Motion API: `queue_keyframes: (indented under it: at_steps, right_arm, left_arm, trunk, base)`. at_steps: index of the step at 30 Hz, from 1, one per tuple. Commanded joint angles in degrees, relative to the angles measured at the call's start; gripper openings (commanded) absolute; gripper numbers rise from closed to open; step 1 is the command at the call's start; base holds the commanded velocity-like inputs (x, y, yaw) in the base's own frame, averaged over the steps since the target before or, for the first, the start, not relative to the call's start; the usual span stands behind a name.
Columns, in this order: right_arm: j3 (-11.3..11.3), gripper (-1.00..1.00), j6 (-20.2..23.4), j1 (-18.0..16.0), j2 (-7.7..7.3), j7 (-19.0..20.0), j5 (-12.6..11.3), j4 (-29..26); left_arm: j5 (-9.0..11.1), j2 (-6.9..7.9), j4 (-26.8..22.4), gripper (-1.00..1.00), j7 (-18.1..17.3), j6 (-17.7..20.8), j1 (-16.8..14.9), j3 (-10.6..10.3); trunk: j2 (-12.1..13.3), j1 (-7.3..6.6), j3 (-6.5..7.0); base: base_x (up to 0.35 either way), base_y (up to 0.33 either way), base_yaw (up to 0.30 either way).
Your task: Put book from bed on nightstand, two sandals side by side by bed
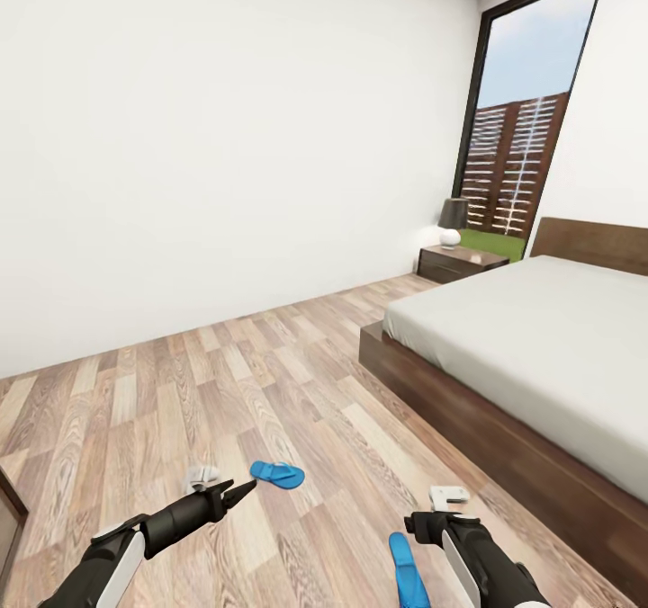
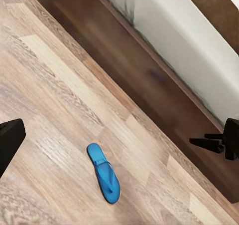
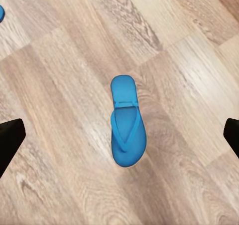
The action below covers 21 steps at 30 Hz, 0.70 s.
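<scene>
- Left gripper (image 1: 241, 489): held low over the wood floor (image 1: 270, 383) at 7 o'clock in the head view; jaws released, nothing between them
- Right gripper (image 1: 443, 511): at 5 o'clock, above the floor; jaws spread wide, empty
- First sandal (image 1: 277, 474): flat on the floor just beyond the left fingertips, apart from them
- Second sandal (image 1: 407, 572): flat on the floor at 6 o'clock, beside the right arm; centred under the right wrist camera (image 3: 127, 129)
- Bed (image 1: 540, 356): at 3 o'clock, mattress bare where visible
- Nightstand (image 1: 459, 263): between 2 and 3 o'clock beside the headboard, carrying a lamp (image 1: 452, 221)
</scene>
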Motion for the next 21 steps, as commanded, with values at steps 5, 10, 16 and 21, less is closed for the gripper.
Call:
queue_keyframes:
  at_steps: [5,10,16,21]
  right_arm:
    - [-0.1,1.00,0.3,0.0,0.03,-0.1,0.0,-0.1]
    - [-0.1,1.00,0.3,0.0,0.03,-0.1,0.0,-0.1]
    - [-0.1,1.00,0.3,0.0,0.03,-0.1,0.0,-0.1]
    - [-0.1,1.00,0.3,0.0,0.03,-0.1,0.0,-0.1]
  left_arm:
    - [0.4,-0.01,0.0,1.00,-0.1,0.6,0.0,0.0]
    - [0.4,-0.02,0.0,1.00,-0.1,0.6,0.0,0.0]
    - [0.4,-0.05,0.0,1.00,-0.1,0.6,0.0,-0.1]
    - [0.4,-0.07,0.1,1.00,0.0,0.5,0.0,-0.1]
  trunk:
    - [-2.0,1.09,-0.96]
    - [-4.1,2.19,-1.86]
    - [-6.5,3.51,-2.94]
    - [-8.5,4.61,-3.83]
  base:
    - [0.000,0.000,0.000]
    - [0.000,0.000,0.000]
    - [0.000,0.000,0.000]
    - [0.000,0.000,0.000]
